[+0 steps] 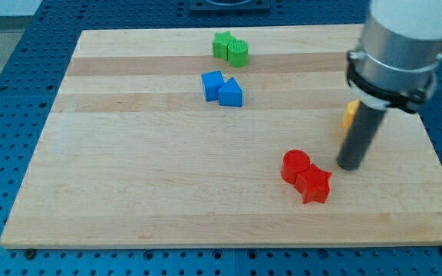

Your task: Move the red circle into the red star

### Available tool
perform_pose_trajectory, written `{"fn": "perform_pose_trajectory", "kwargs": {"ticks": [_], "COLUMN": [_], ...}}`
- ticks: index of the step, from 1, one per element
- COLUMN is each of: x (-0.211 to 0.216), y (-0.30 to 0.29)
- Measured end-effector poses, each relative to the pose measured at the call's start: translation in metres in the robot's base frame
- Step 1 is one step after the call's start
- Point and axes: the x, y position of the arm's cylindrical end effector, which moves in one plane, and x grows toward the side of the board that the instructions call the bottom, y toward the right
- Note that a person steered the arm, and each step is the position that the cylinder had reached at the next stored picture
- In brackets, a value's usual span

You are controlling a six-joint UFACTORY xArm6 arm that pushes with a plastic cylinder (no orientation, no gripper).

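The red circle [295,165] lies on the wooden board right of centre, touching the red star [315,185], which sits just below and to its right. My tip [350,165] rests on the board to the right of both red blocks, a short gap away from the star's upper right. The rod rises from there into the arm's grey body at the view's top right.
A green star [222,44] and a green round block [238,51] touch near the top edge. Two blue blocks [221,88] sit together below them. A yellow-orange block [348,115] shows partly behind the rod. The board's right edge [436,153] is well away from the tip.
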Motion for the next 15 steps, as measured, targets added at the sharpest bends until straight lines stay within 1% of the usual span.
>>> {"fn": "perform_pose_trajectory", "kwargs": {"ticks": [1, 2, 3, 4, 5, 6, 7, 8, 9, 12, 13, 14, 15], "x": [0.046, 0.038, 0.008, 0.001, 0.024, 0.029, 0.013, -0.002, -0.006, 0.012, 0.023, 0.023, 0.023], "y": [0.005, -0.077, -0.169, -0.194, -0.137, -0.068, -0.075, -0.166, -0.244, -0.227, -0.161, -0.134, -0.134]}}
